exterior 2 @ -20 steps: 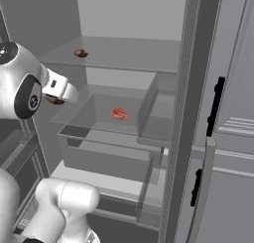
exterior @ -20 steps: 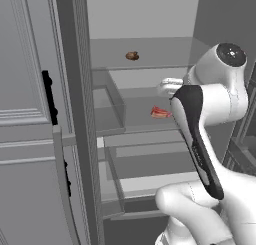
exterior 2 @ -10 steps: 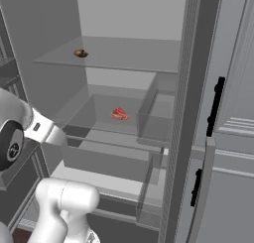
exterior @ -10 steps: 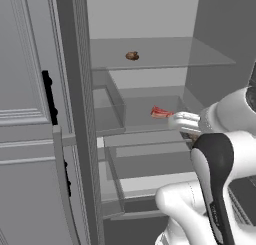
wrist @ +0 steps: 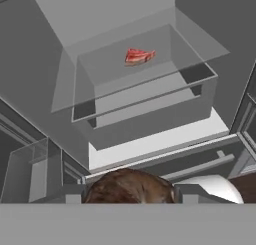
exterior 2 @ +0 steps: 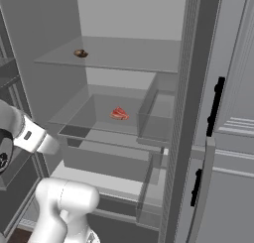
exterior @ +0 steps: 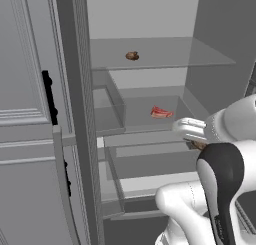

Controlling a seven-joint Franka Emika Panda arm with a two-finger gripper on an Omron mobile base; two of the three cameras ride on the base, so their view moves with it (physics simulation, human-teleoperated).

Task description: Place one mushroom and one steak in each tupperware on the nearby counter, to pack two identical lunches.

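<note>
Btwn fingers, mushroom (wrist: 129, 186), prob. gripped

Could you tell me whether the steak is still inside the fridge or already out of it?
Inside. The steak lies flat on the lower glass shelf of the open fridge, untouched, below the shelf with a mushroom.

The brown mushroom (wrist: 131, 186) between the fingertips is hidden below by the gripper's grey body in the hand view; the fingertips themselves barely show.
</note>
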